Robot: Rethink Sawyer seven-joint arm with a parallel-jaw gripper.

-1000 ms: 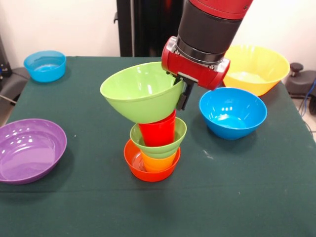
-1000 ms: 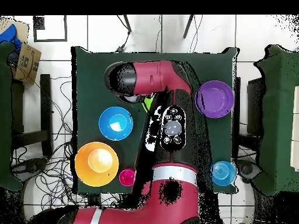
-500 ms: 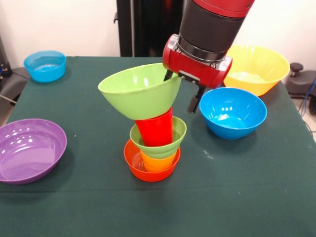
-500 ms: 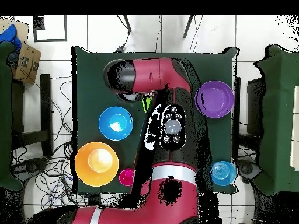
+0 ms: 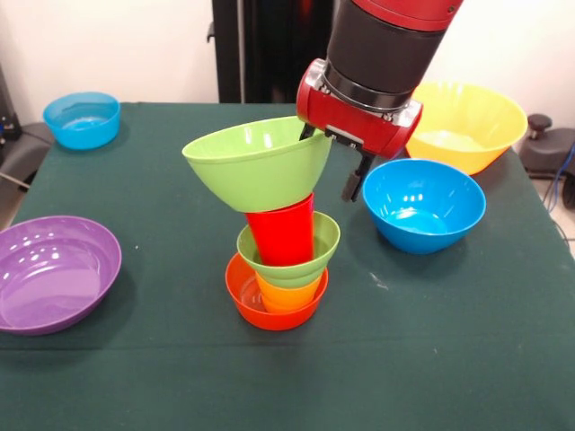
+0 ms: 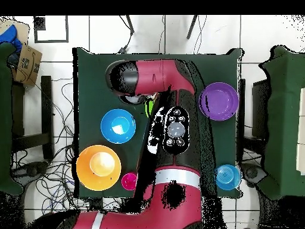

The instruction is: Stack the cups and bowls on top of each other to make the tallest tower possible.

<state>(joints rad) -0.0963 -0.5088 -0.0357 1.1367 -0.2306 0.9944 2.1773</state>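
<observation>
Tower (image 5: 280,269) stands mid-table on the green cloth: small orange bowl (image 5: 269,305) at the base, yellow-orange cup (image 5: 289,294) inside it, small green bowl (image 5: 296,256) on that, red cup (image 5: 283,235) seated in the green bowl. A larger green bowl (image 5: 256,166) now sits on the red cup's mouth, tilted, its rim lower on the side away from the arm. Its narrow foot rests on the cup's opening, which likely explains the lean: little bearing area under a wide, flaring bowl.

Gripper (image 5: 334,160) is at the bowl's high rim, just under the red wrist. One dark finger (image 5: 354,180) hangs outside the bowl, clear of its wall; the other seems to sit at or just inside the rim. Jaws are spread and clamp nothing, so the bowl looks released and resting on its own.

Judgement: placing step, near its end. Risk is the tilted bowl sliding off if the rim is brushed.

Spare pieces lie well apart from the tower: mid blue bowl (image 5: 422,205) just beside the gripper, large yellow bowl (image 5: 467,121) behind it, small blue bowl (image 5: 81,118) at a far corner, purple bowl (image 5: 54,272) near the opposite edge. Overhead, the arm covers the tower; the pink cup (image 6: 129,180) stands beside the yellow bowl.
</observation>
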